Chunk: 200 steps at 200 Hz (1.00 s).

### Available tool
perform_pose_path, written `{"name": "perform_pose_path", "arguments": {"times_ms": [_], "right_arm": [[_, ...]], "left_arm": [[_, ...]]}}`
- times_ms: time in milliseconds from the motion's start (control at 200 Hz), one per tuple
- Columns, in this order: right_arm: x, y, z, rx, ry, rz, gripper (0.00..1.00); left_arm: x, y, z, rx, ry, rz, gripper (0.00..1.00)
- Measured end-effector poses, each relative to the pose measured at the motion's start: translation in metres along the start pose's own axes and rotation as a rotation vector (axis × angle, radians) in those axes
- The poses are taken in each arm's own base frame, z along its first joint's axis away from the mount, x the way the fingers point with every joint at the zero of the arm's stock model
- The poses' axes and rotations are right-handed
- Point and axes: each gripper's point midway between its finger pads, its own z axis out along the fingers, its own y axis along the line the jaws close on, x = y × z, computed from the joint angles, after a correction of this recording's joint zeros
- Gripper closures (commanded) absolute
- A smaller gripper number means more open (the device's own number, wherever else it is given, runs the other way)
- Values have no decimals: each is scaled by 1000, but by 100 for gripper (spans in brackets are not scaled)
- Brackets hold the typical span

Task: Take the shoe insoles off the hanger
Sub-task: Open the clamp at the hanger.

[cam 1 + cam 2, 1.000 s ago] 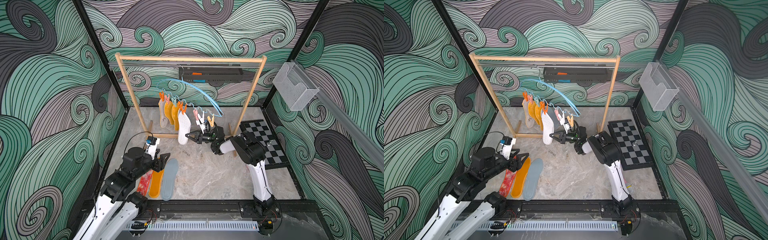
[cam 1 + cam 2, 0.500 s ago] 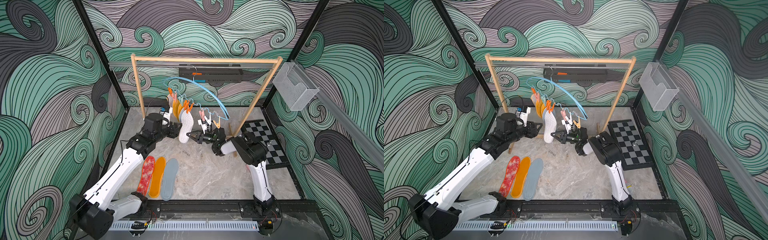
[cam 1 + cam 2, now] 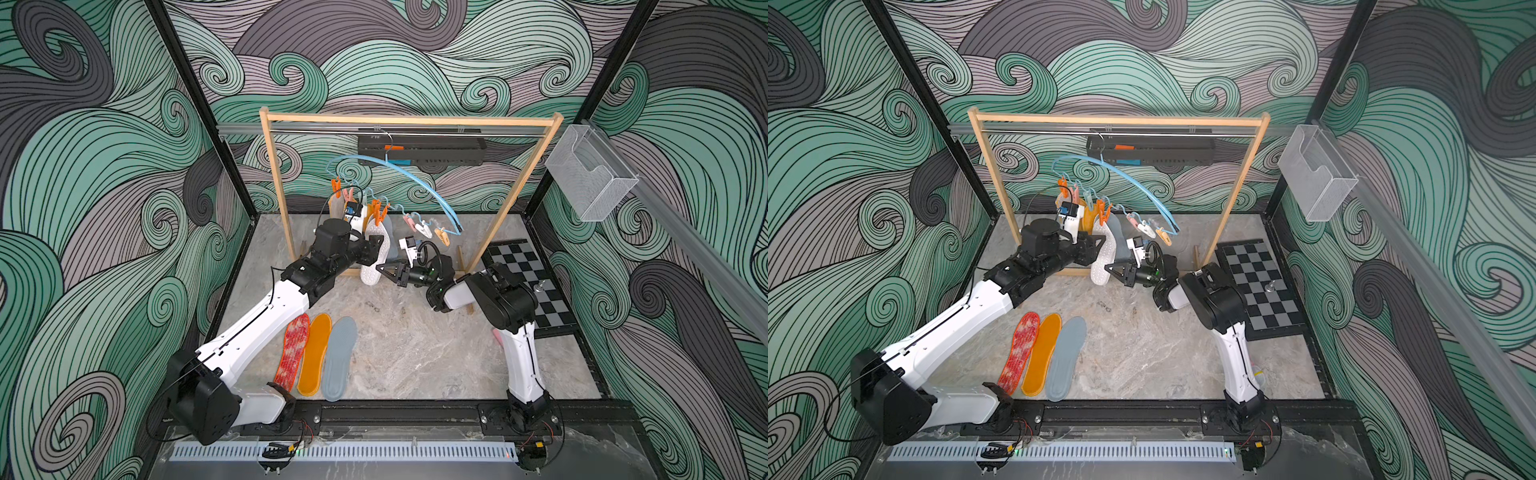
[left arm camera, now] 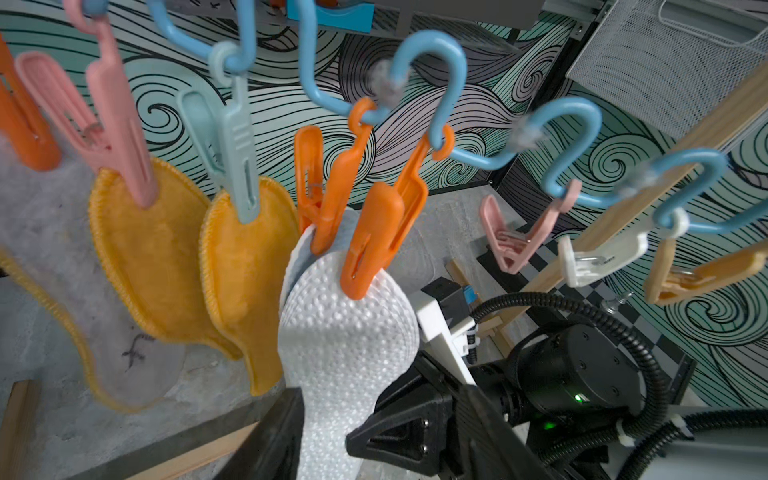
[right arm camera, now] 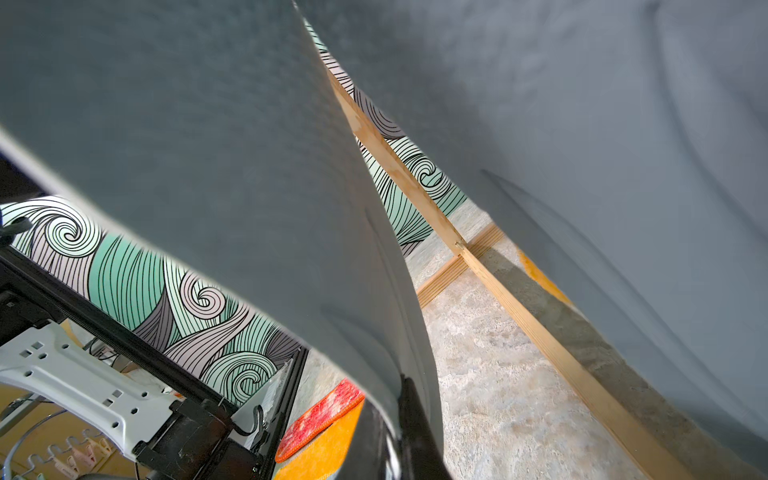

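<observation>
The white insole (image 4: pixel 345 332) hangs from an orange clip (image 4: pixel 374 245) on the hanger (image 4: pixel 434 40). The left gripper (image 3: pixel 372 248) has its jaws spread in front of the insole's upper to middle part, and the right gripper (image 3: pixel 384 272) has its jaws pressed together at the heel, though I cannot tell whether they pinch it. The left should close high, just under the clip, and pull straight down along the clip's mouth, since a sideways tug would likely swing the hanger and drag the grey insole (image 3: pixel 389 239) beside it.

Blurred grey insole surfaces (image 5: pixel 199 158) are filling the right wrist view, hiding most of the right tool (image 3: pixel 380 271). The left wrist view's lower edge is cutting off the fingers (image 4: pixel 266 440) of the left tool (image 3: pixel 375 249).
</observation>
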Motion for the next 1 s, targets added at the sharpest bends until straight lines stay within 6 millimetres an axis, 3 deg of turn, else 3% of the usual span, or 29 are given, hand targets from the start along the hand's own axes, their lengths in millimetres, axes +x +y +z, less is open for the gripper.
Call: {"name": "perform_pose_path", "arguments": {"times_ms": [260,470,811,1001], "right_arm": [[-2,-3,-4,9,-6,3,92],[-4,-4,-5,12,-10,7,92],[-5,-5,-6,13,-11,20,92],[-5,-5,-6,12,-11,27,92]], "left_arm": [[-3,-10,38,-141,-32,104,42],[-15,3,64,-318,-51,159,44],[-31,10,64,-399,-107,204,48],[-49,7,62,-402,-145,219,56]]}}
